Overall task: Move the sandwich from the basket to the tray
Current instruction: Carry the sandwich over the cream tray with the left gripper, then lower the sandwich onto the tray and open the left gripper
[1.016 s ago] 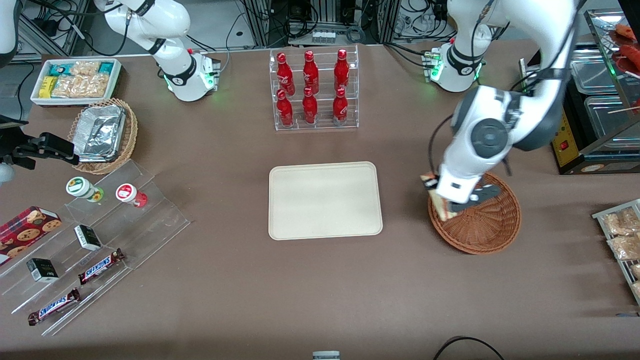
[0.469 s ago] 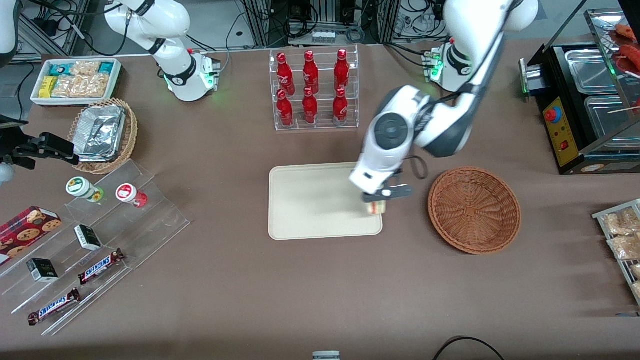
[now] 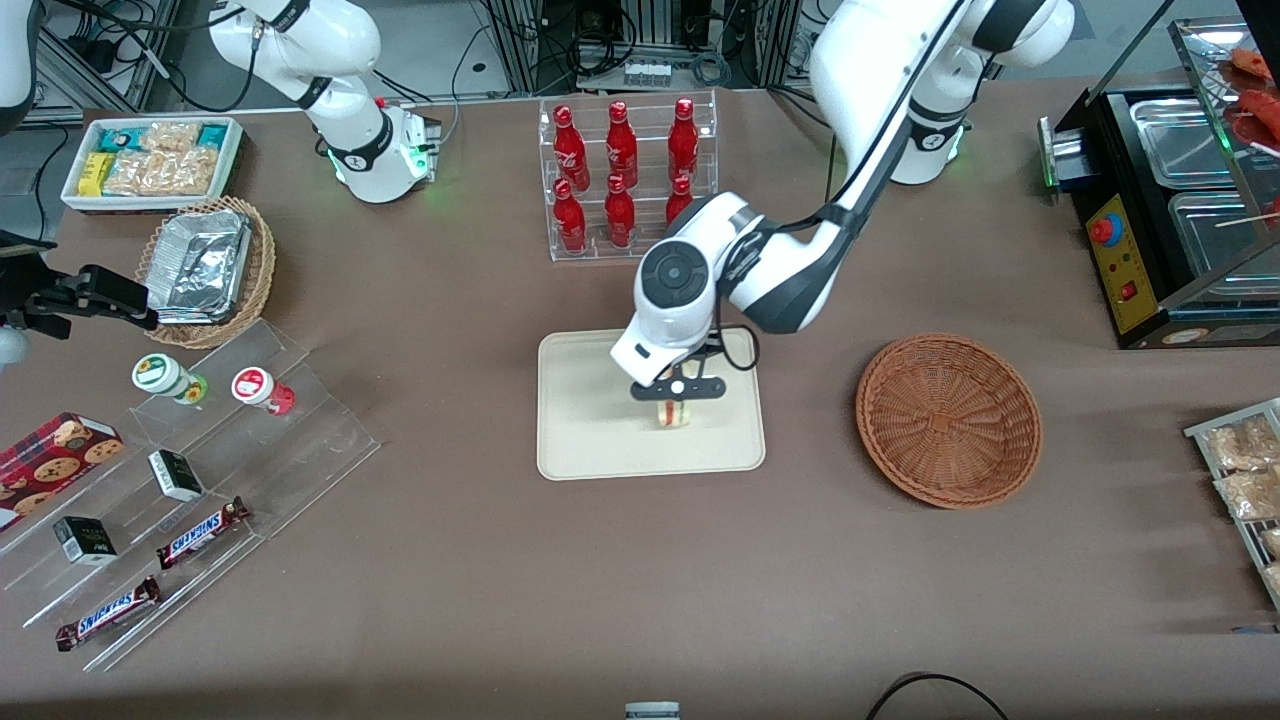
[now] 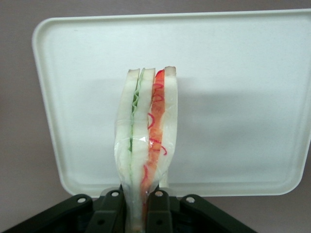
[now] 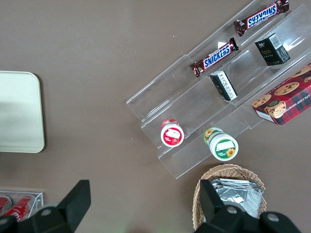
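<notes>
Gripper (image 3: pixel 675 392) pinches the sandwich (image 4: pixel 146 141) (cut edge showing red and green) over the tray (image 3: pixel 590 420), with the basket (image 3: pixel 948 420) well apart.

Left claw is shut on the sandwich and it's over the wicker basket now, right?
Not quite. The claw is shut on the sandwich, but it is over the tray, not the basket, which sits empty toward the working arm's end. The front view shows this.
</notes>
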Tool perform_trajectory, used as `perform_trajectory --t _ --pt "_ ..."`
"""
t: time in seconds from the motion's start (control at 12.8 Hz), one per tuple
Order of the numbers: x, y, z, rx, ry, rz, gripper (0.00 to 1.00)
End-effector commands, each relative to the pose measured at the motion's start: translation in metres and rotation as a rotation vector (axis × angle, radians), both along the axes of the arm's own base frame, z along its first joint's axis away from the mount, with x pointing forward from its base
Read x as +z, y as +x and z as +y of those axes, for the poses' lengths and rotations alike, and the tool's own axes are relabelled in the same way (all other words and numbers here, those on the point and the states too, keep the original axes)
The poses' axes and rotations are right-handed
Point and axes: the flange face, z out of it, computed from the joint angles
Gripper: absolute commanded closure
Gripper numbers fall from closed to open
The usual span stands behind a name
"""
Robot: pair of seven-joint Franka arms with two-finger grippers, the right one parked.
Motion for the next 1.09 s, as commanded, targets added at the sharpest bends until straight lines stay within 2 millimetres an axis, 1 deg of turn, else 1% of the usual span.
perform_trajectory --t 0.0,0.16,0.47,0.7,0.78,0.86,0.94,1.02 --pt "-0.018 0.011 -0.023 0.015 -0.029 0.008 1.00" --pt "-0.028 0.010 -0.033 0.065 -0.035 -0.003 1.00" --pt "-0.048 0.007 -0.034 0.107 -0.014 0.011 1.00" --pt "-0.050 0.008 -0.035 0.119 -0.019 -0.001 1.00" --pt "-0.051 0.006 -0.037 0.137 -0.019 -0.007 0.89" --pt "-0.052 -0.006 -0.050 0.120 -0.018 -0.013 0.69" --pt "-0.054 -0.009 -0.051 0.115 -0.014 -0.015 0.38" --pt "-0.054 -0.009 -0.051 0.109 -0.015 -0.015 0.00"
